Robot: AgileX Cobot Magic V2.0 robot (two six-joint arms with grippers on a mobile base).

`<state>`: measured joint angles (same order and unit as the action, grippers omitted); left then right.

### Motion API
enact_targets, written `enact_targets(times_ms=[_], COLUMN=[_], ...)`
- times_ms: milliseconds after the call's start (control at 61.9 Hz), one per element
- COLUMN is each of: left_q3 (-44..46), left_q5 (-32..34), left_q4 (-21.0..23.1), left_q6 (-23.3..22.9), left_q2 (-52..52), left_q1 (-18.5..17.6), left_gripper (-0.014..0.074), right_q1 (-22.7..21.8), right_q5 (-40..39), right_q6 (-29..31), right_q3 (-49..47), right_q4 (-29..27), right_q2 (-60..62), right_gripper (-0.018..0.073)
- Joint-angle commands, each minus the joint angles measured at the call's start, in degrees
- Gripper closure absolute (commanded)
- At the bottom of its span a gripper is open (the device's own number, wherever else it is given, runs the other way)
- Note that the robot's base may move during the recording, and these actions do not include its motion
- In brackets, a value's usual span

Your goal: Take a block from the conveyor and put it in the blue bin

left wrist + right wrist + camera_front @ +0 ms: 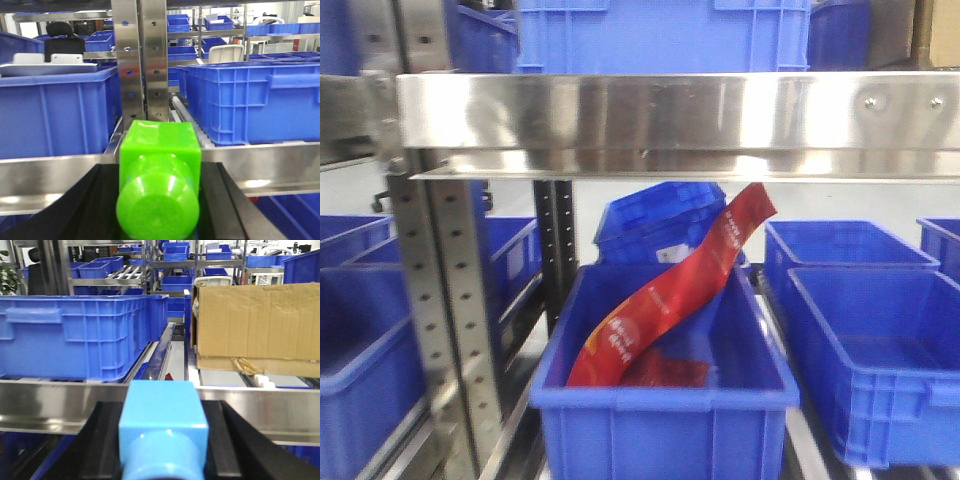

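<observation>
The left gripper [159, 210] clamps a glossy lime-green plastic block [160, 150]; the right gripper [164, 450] clamps a light-blue plastic block [164, 410]. Clear the steel shelf rail [280, 165], then release over, probably, the open blue plastic bin [665, 392].

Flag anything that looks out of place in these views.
A long glossy red printed packet lies slanted in the open blue plastic bin, its upper end poking up over the back rim. Nothing else stands out.
</observation>
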<state>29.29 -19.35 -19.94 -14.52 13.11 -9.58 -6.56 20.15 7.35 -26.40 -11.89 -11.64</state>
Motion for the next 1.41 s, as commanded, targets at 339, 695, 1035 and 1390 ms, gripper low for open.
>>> enact_targets(times_ms=[339, 695, 1035, 1390], left_q3=[0.02, 0.02, 0.02, 0.02], left_q5=[1.06, 1.06, 1.06, 3.44], left_q4=[0.08, 0.08, 0.08, 0.08], left_q6=[-0.23, -0.23, -0.23, -0.23], left_q2=[-0.15, -0.15, -0.15, -0.14], left_q1=[0.28, 0.28, 0.28, 0.28], left_gripper=[0.0707, 0.0707, 0.0707, 0.0707], right_q1=[-0.08, -0.08, -0.08, -0.08], right_q5=[-1.33, -1.33, -1.33, -1.33], right_q6=[0.19, 0.19, 0.19, 0.19], right_q3=[-0.05, -0.05, -0.05, -0.05], right_q4=[-0.13, -0.13, -0.13, -0.13], right_q2=[0.19, 0.19, 0.19, 0.19], right_gripper=[0.0721, 0.0721, 0.0721, 0.0721])
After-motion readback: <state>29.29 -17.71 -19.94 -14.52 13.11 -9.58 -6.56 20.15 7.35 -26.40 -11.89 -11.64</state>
